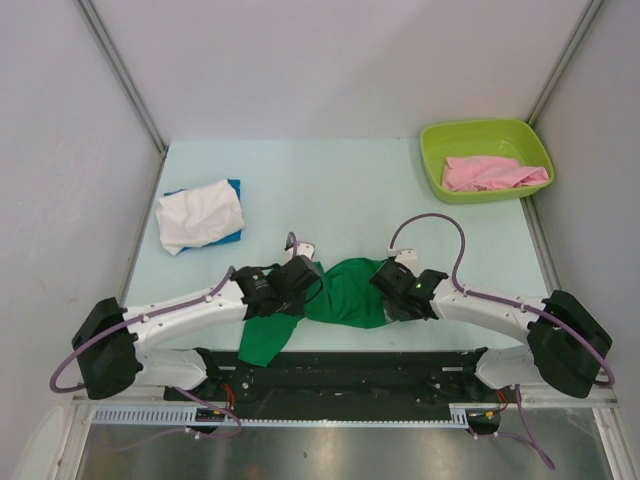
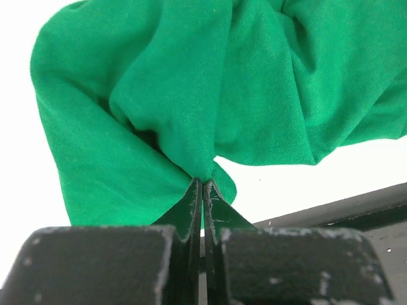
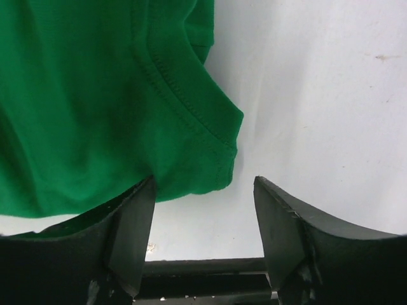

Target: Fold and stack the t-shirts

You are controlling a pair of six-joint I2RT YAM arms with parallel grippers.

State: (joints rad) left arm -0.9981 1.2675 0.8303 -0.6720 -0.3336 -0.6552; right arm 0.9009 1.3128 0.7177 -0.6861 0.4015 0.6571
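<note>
Top external | green t-shirt (image 1: 348, 295) lies left-right | left jaws pinch it | right jaws apart

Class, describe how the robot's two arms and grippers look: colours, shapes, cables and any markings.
Both the left arm and right arm are white with bulky black joints and thin purple cables running alongside. The right wrist shows a small green light. The left gripper and right gripper have black, wedge-shaped fingers with scuffed edges.
</note>
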